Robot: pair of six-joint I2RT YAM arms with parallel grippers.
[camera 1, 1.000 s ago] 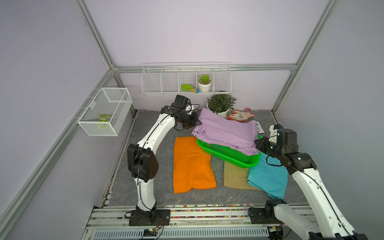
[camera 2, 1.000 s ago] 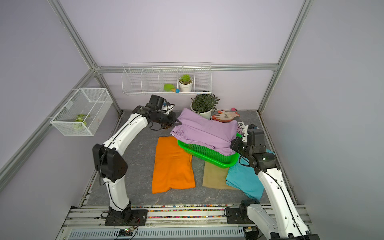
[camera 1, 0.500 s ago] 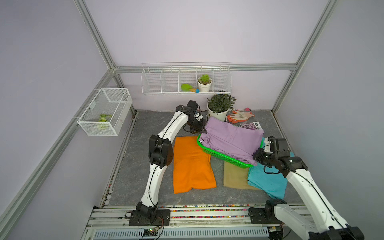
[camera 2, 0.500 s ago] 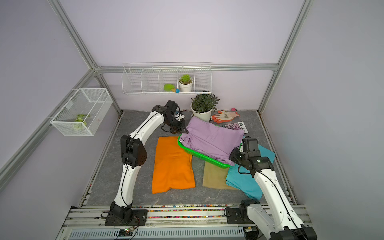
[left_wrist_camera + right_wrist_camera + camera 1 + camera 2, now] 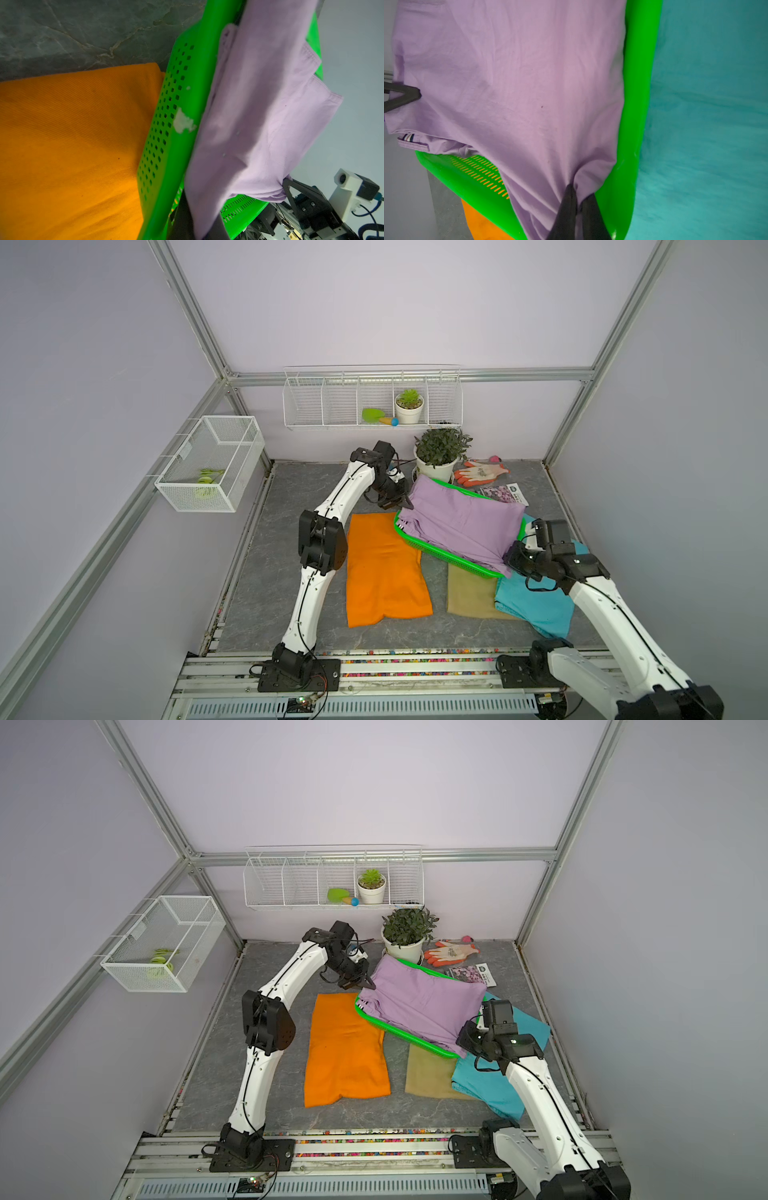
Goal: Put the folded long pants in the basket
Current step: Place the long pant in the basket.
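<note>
Lilac pants (image 5: 461,522): clamped at opposite corners, left gripper (image 5: 404,503) at 10 o'clock, right gripper (image 5: 508,560) at 4 o'clock; spread smooth inside green basket (image 5: 457,562), creased near right grip

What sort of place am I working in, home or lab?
Likely a lab test cell dressed as a home: bare aluminium frame, robot mounting rail, staged potted plant and wire rack.

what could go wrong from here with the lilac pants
1. The lilac pants hang over the basket rim at the right gripper; released there, that corner may drape outside.
2. The basket lies over part of the tan pants and teal pants; pulling them out later could drag or tip it.
</note>
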